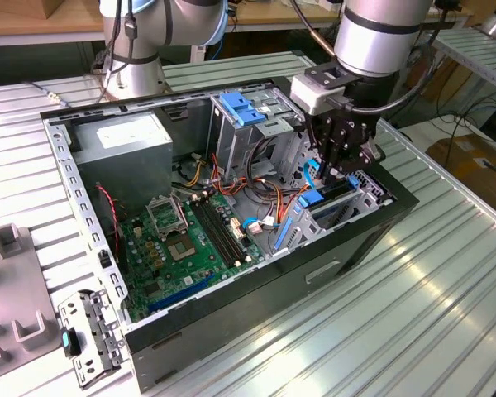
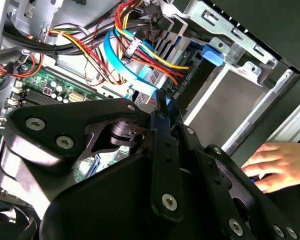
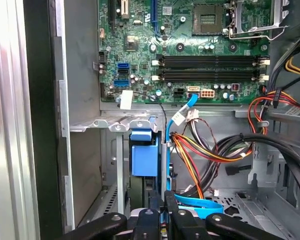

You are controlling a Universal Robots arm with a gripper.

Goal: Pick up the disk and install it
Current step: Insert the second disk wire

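The disk (image 1: 316, 199) stands on edge in the drive bay at the exterior view's right end of the open computer case (image 1: 256, 310). Its bright blue carrier (image 3: 144, 156) shows above a dark body in the first wrist view, and a blue tab (image 2: 212, 54) shows in the second wrist view. My gripper (image 1: 340, 170) hangs low over that bay, right beside the disk. Its fingers (image 2: 159, 125) are together, with a sliver of blue at the tips (image 3: 163, 202). A thin light-blue cable (image 2: 121, 65) runs up to them; I cannot tell whether it is pinched.
The green motherboard (image 1: 190, 240), a grey power supply (image 1: 120, 141), a paler blue bracket (image 1: 244, 107) and bundled coloured wires (image 3: 200, 150) fill the case. A person's hand (image 2: 275, 165) rests on the table beside the case. Grey trays (image 1: 16, 331) lie at the exterior view's left.
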